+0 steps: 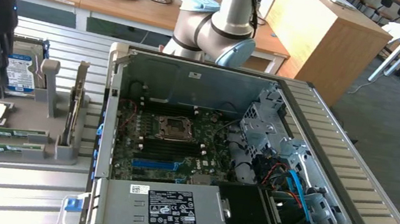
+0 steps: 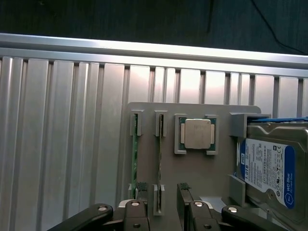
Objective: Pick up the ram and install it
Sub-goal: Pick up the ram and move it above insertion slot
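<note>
Ram (image 2: pixel 160 159): on edge in grey holder (image 2: pixel 192 168) | end effector (image 2: pixel 162 186): part open, straddling ram, gripping nothing

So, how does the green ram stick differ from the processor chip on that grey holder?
The green ram stick is long and thin; the processor chip is square and silver. The ram stick stands on edge in its slot; the processor chip lies flat, face up. Both sit in the grey holder.
</note>
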Controlling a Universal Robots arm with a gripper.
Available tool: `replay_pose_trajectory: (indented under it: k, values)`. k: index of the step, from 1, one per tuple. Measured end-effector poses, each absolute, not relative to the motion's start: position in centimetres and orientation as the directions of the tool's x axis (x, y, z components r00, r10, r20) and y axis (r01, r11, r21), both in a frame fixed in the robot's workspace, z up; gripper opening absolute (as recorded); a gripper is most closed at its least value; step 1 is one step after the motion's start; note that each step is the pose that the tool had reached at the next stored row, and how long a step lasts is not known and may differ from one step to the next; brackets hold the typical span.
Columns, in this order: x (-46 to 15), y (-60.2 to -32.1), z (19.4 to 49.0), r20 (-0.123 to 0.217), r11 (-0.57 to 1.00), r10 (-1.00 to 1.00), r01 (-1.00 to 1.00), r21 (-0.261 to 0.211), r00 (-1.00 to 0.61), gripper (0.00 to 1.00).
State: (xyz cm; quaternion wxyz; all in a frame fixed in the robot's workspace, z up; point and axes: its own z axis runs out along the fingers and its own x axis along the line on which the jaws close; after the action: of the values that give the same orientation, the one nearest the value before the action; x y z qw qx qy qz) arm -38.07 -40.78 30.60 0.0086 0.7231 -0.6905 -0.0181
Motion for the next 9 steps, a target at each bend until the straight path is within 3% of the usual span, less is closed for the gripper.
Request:
replay_pose_trajectory:
  k: [9]
  values:
    - [-38.07,-40.78,29.67,-0.014,-0.046,-0.999,-0.998,0.037,0.046,0.37]
